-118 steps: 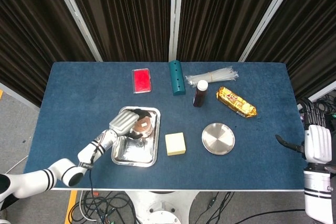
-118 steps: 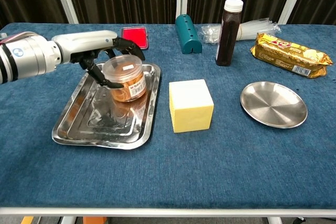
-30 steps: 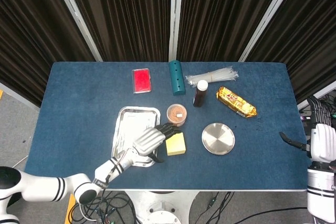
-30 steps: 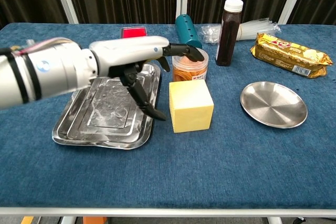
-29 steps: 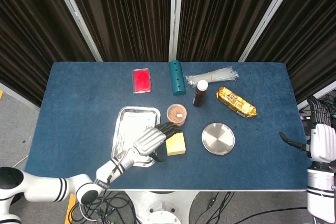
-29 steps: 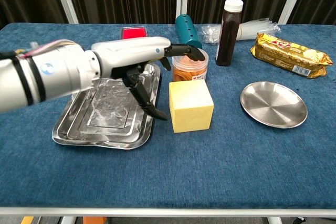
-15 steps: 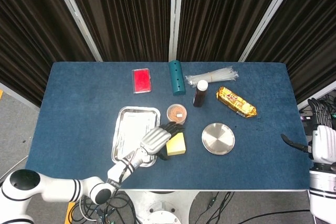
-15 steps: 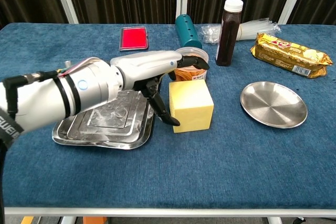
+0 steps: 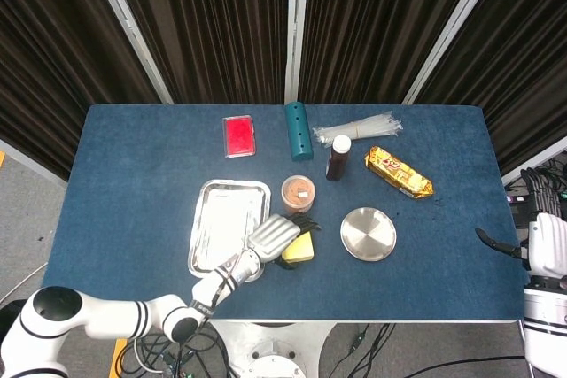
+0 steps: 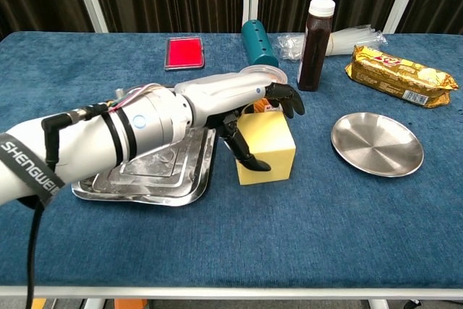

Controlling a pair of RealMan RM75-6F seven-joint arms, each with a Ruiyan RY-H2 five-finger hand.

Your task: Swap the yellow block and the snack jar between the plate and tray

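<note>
The left arm has pushed further across the desk [image 10: 347, 229] over the last second, and the left hand [image 10: 246, 103] that hovered beside the yellow block [image 10: 269, 148] a moment ago now lies over it, fingers [image 10: 288, 99] draped across the top and far edge, thumb down the near-left face. Whether they truly clamp the block or only rest on it I cannot tell; it sits flat on the desk, unlifted.

Seconds earlier the snack jar [image 9: 298, 192] stood in the tray [image 10: 137, 171]; it now stands on the desk at about 1 o'clock from the tray, and the tray is bare. So the jar's half of the swap looks done, and the block seems next for the tray.

The plate [image 10: 377, 143], at 3 o'clock from the block, holds nothing.

The block is a plain pale-yellow cube, matte, with sharp edges, just right of the tray's rim. The jar is a clear tub of brownish snacks, just behind the block at 12 o'clock.

The right hand [image 9: 542, 241] hangs off the desk's right edge, fingers apart, holding nothing.
</note>
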